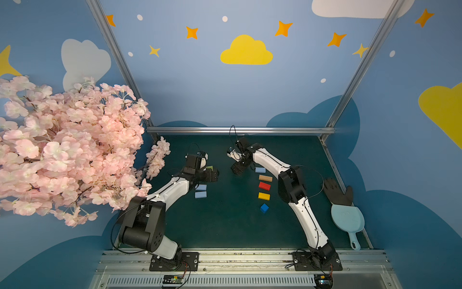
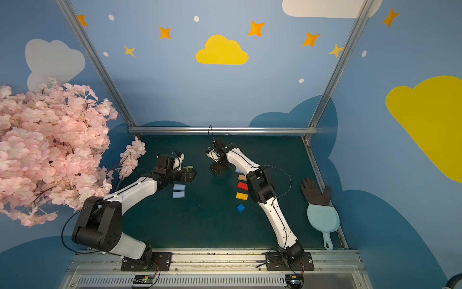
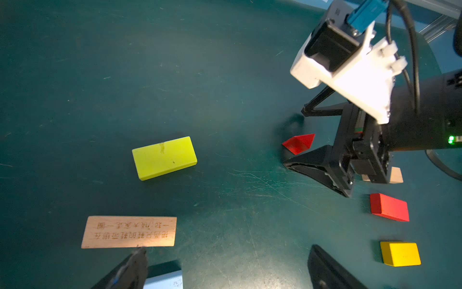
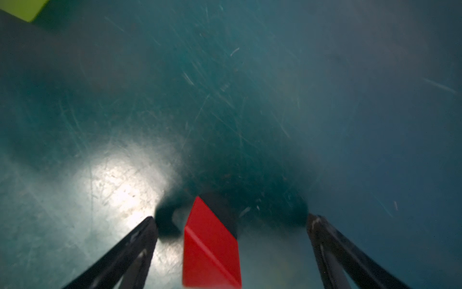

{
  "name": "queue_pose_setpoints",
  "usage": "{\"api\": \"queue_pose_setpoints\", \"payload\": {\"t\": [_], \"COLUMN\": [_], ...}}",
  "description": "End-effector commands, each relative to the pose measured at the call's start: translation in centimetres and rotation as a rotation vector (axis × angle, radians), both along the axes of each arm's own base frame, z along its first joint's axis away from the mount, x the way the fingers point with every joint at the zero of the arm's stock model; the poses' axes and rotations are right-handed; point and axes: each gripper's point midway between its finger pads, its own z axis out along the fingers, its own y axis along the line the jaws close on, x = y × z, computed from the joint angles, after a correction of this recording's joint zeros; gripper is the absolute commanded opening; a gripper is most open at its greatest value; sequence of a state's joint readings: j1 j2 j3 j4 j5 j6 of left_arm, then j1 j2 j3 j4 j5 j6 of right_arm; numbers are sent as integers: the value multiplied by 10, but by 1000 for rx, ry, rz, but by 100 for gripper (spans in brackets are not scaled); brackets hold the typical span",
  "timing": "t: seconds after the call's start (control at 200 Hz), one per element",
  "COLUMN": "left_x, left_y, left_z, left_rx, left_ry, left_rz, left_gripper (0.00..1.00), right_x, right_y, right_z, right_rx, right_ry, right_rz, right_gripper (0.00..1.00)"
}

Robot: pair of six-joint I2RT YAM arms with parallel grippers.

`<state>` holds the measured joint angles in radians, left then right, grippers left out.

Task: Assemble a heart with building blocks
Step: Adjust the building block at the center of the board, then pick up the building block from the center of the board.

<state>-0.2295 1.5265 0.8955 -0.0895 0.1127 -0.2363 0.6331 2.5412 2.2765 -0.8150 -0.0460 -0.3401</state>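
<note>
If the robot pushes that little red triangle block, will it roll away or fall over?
Probably not roll: the red triangle has flat faces and sharp edges, and it lies on a flat side on the table. It looks stiff and glossy, so its sloped faces might slip from a pinch. The right tool stands open around it, not touching.

Left claw (image 3: 225,275), right claw (image 4: 231,221), both spread

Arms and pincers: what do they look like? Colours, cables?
Left arm and right arm: white link shells, black joints, thin black cables looping alongside. Left pincer and right pincer: black tapered fingers. White wrist camera mount carries a blue connector.
</note>
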Motion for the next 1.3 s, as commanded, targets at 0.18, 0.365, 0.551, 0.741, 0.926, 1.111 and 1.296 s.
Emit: {"api": "queue_pose_setpoints", "payload": {"t": [0.18, 0.365, 0.551, 0.741, 0.926, 1.111, 1.296], "left_x": [12, 19, 34, 52, 63, 70, 73], "left_y": [3, -10, -15, -1, 1, -11, -17], "left_z": [5, 4, -14, -18, -25, -36, -48], "left_rx": [32, -63, -79, -61, -256, -375, -392], "left_ry": [113, 143, 313, 404, 554, 669, 727], "left_rz": [43, 45, 94, 200, 415, 566, 656], "left_gripper": [100, 100, 94, 88, 85, 82, 82], "right_x": [-34, -38, -29, -7, 3, 2, -7], "right_y": [-35, -84, -125, -147, -158, -156, -138], "right_z": [120, 161, 145, 121, 104, 71, 55], "right_rx": [15, 90, 52, -104, -149, -203, -141], "right_ry": [-67, -156, -63, -126, -71, -24, 36], "right_rz": [-39, -433, -577, -391, -316, -187, -68], "right_gripper": [98, 98, 82, 79, 67, 51, 51]}}
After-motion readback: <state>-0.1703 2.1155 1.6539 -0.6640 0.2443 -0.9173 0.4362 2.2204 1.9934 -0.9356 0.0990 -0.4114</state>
